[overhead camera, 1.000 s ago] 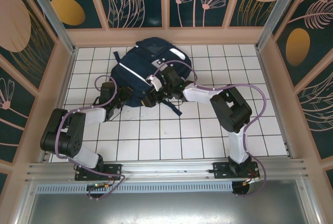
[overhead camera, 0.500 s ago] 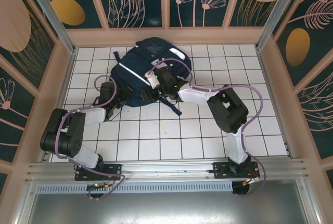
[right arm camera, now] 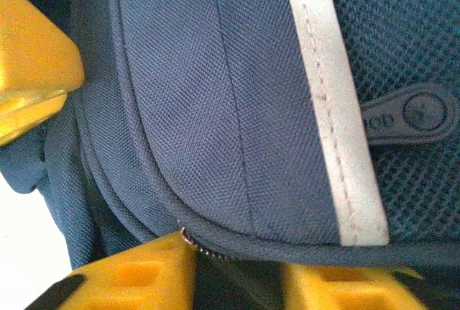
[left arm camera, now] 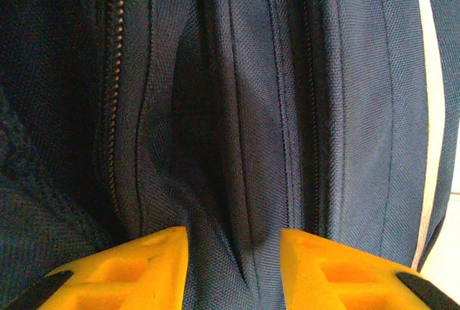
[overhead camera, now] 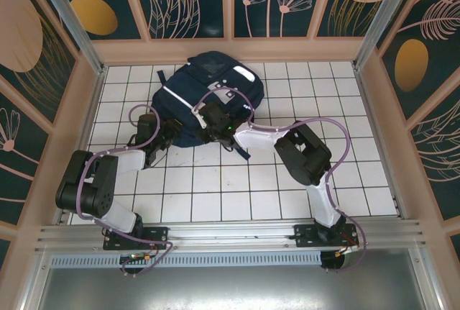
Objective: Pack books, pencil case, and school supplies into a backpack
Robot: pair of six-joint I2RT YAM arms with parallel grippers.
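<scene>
A: From above, where is the bag?

B: The backpack (overhead camera: 194, 80) lies flat at the far middle of the tiled worktop (overhead camera: 215, 188). Its top is just short of the back wall (overhead camera: 230, 49). Its inside is hidden, so I cannot tell what it carries.

A: Any room to move?

B: White tiles lie open on the near side and to the right. The left arm (overhead camera: 118, 160) reaches in from the left, with the left jaws at the bag's near-left edge. The right arm (overhead camera: 262, 137) bends across from the right, with the right jaws at the bag's near edge. A dark strap (overhead camera: 241, 150) trails onto the tiles below that arm, and purple cables (overhead camera: 338, 152) loop beside both arms.

A: And the left wrist?

B: Navy cloth, very close. A zip (left arm camera: 111, 73) runs up the left part and a white stripe (left arm camera: 431, 108) runs up the right edge. The left jaws stand part-spread and pinch none of the cloth between them.

A: The right wrist?

B: It shows the bag's curved rim, a pale band (right arm camera: 323, 101), mesh (right arm camera: 402, 37) and a dark rubber tab (right arm camera: 410, 112). A zip end (right arm camera: 188, 238) sits right at the tip of one yellow jaw. The right jaws straddle the rim, but I cannot tell whether they grip it.
</scene>
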